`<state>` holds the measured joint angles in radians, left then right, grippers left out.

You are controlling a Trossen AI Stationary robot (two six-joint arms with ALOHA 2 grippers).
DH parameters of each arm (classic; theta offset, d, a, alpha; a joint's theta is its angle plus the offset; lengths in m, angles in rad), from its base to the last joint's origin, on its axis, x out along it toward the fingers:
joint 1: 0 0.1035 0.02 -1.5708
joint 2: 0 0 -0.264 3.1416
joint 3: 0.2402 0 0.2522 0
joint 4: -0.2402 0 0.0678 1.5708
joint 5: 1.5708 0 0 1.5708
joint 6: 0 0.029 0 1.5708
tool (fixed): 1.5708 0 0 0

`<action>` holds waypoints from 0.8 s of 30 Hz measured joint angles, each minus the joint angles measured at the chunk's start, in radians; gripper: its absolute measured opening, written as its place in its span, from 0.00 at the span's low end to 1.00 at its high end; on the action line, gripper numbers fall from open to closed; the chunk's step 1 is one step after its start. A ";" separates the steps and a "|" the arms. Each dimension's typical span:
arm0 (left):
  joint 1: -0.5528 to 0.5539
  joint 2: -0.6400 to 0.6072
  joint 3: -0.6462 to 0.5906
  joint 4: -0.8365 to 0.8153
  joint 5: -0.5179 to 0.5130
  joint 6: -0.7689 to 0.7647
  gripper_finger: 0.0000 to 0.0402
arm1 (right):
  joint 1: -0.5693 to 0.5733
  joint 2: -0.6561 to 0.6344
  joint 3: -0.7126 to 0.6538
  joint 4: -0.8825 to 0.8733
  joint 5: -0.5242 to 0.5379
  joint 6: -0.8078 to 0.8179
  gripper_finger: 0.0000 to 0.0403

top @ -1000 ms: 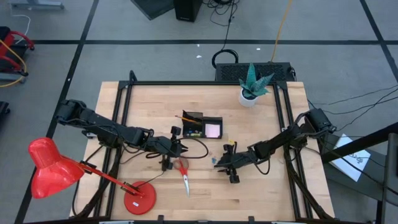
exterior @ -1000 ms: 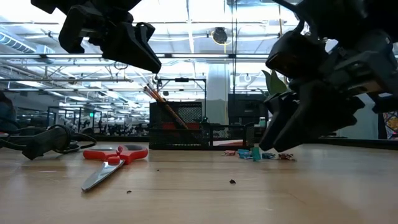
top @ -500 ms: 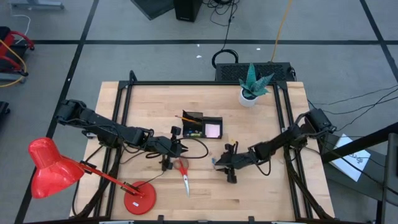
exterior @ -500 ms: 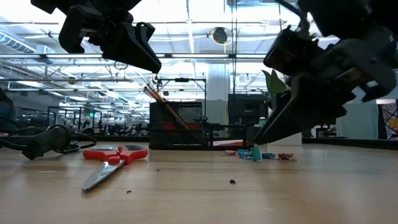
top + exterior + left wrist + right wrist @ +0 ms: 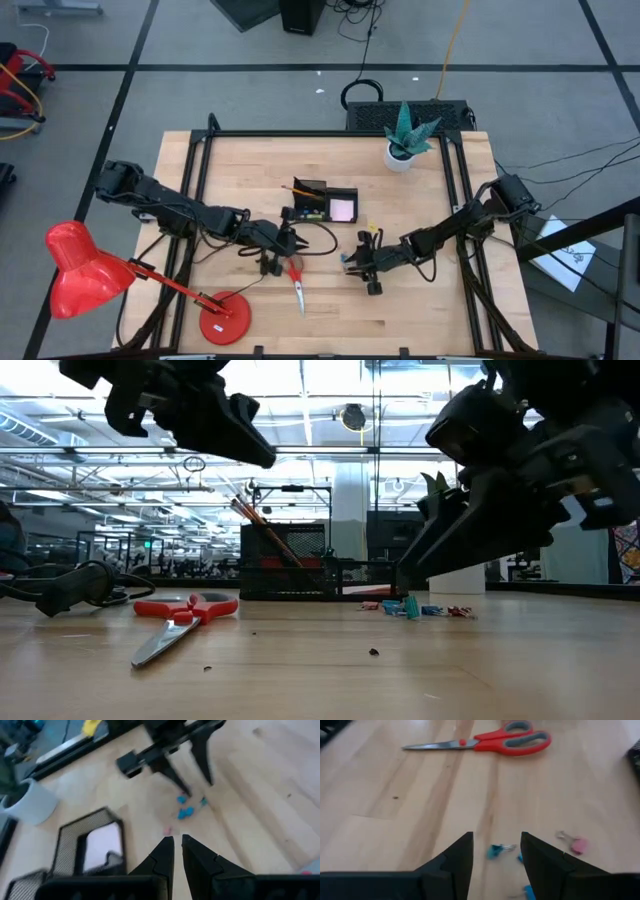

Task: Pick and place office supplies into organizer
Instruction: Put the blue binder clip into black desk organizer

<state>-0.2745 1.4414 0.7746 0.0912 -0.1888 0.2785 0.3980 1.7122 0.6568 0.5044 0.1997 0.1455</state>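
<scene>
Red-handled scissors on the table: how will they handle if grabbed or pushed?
The red-handled scissors lie flat and closed, so probably stiff, unlikely to roll. Smooth wooden table suggests they'd slide or pivot if pushed. Thin metal blades look hard to grab; handles seem easier.

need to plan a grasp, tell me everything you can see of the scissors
The scissors have red handles with grey-lined finger loops and plain metal blades joined at a red pivot. They look closed and lie flat on the wooden table, handles toward the organizer, blades pointing at the front edge. Nothing grips them; the left gripper hangs well above the handles.
</scene>
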 joint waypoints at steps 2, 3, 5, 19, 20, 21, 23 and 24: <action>0.000 0.039 0.001 0.065 0.051 0.012 0.12 | -0.004 -0.008 0.000 -0.014 0.009 -0.029 0.36; 0.001 0.061 0.001 0.085 0.073 0.017 0.12 | -0.006 -0.013 0.000 -0.022 0.009 -0.041 0.35; 0.001 0.112 0.000 0.139 0.115 0.044 0.12 | -0.006 -0.036 0.000 -0.040 0.009 -0.067 0.29; 0.028 0.370 0.282 0.097 0.218 0.190 0.12 | 0.036 -0.346 -0.061 -0.119 0.117 -0.184 0.02; 0.036 0.384 0.318 0.024 0.242 0.191 0.12 | 0.037 -0.361 -0.072 -0.111 0.127 -0.183 0.01; 0.044 0.401 0.357 -0.058 0.269 0.193 0.12 | 0.040 -0.378 -0.087 -0.099 0.141 -0.182 0.01; 0.059 0.443 0.434 -0.151 0.322 0.197 0.12 | 0.047 -0.410 -0.121 -0.072 0.148 -0.177 0.01; 0.065 0.457 0.461 -0.198 0.345 0.204 0.12 | 0.050 -0.419 -0.136 -0.043 0.147 -0.177 0.01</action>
<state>-0.2092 1.8989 1.2360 -0.1068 0.1560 0.4822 0.4476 1.2927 0.5211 0.4612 0.3464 -0.0311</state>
